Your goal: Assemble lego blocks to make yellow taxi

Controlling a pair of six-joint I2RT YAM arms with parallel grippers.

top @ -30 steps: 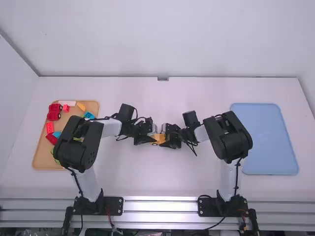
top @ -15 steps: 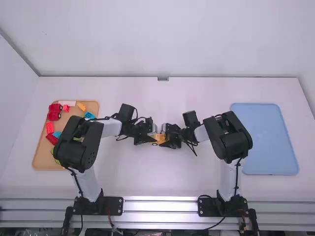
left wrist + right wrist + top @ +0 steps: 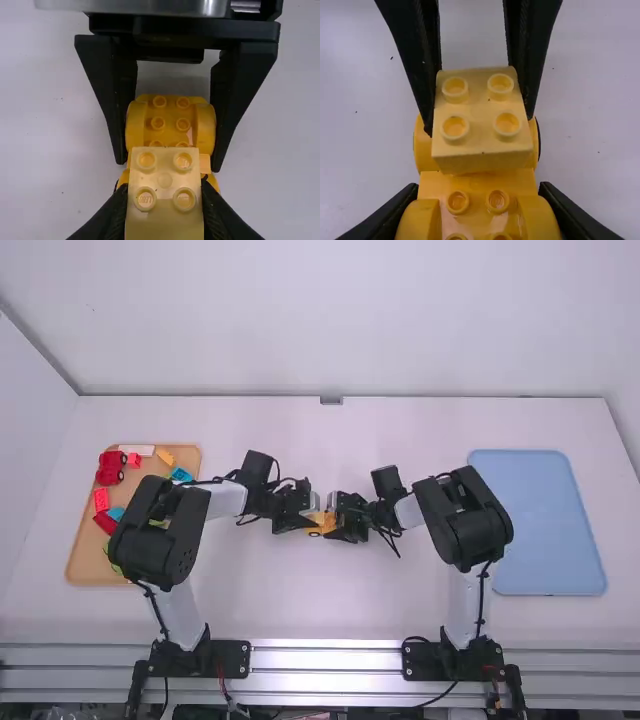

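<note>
High view showed the left claw (image 3: 306, 523) near the right claw (image 3: 341, 524), mid-table, the former clenched on a block (image 3: 164, 217), the latter grasping the yellow base (image 3: 477, 186).

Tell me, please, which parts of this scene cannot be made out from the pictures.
- Whether the pale yellow block is fully seated on the yellow car body: right wrist view, its underside hidden by its own top and front.
- The block's near end: left wrist view, cut off by the bottom edge.
- The car body's near end: right wrist view, likewise cut off.
- The middle of the tan tray: high view, covered by the left arm.
</note>
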